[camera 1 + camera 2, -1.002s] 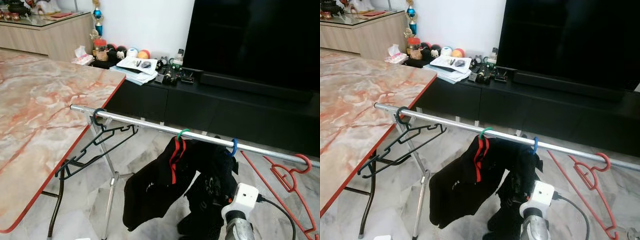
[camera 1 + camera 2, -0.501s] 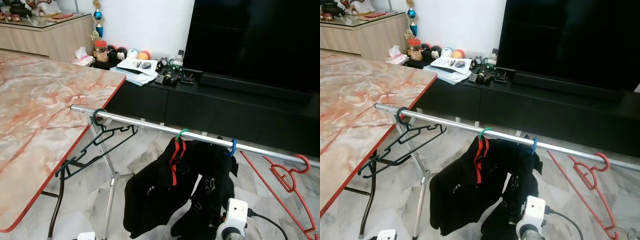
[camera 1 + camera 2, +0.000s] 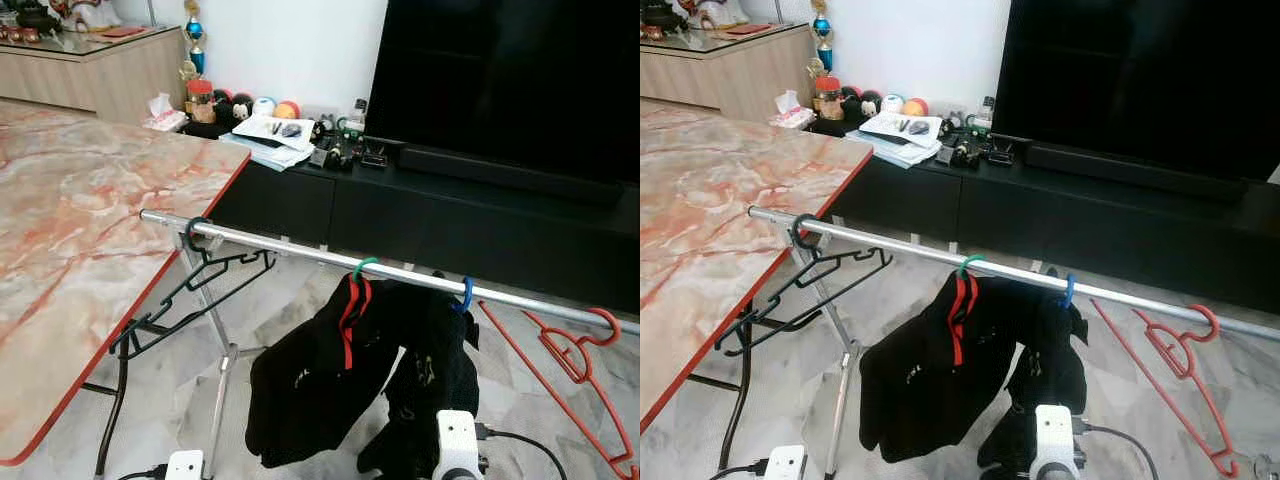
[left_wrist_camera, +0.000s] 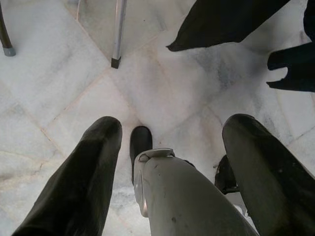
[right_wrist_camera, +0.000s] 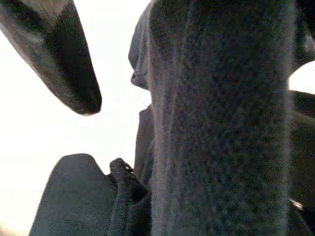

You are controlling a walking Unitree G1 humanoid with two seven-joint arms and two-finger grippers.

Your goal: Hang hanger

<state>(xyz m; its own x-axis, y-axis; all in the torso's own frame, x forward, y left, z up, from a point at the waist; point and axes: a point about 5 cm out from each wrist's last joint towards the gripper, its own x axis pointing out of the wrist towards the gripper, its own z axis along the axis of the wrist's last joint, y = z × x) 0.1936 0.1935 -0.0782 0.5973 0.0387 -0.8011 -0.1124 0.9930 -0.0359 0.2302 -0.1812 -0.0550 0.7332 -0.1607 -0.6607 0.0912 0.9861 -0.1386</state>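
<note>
A metal rail [image 3: 300, 252] ran across in front of me, one end beside the marble surface [image 3: 70, 240]. Four hangers sat on it: a black hanger [image 3: 200, 285] hooked near the surface end, empty and tilted; a green-hooked hanger [image 3: 362, 268] mid-rail carrying a black garment [image 3: 320, 380] with red trim; a blue-hooked hanger [image 3: 466, 294] just beside it with another dark garment [image 3: 430, 370]; and a red hanger [image 3: 580, 365] hooked near the far end, empty, slanting down toward the floor.

My right gripper [image 5: 123, 113] was low, under the hanging clothes, its white wrist [image 3: 458, 445] at the bottom edge of the head view. Its fingers [image 5: 59, 54] were spread apart, dark cloth close in front of them; I couldn't tell if they touched it.

My left gripper [image 4: 167, 147] hung low over the tiled floor [image 4: 59, 88], fingers [image 4: 83, 177] apart and holding nothing, near the rack leg [image 4: 118, 32].

Behind the rail stood a black TV [image 3: 510, 80] on a low black cabinet [image 3: 430, 215] with papers [image 3: 270, 135] and clutter.
</note>
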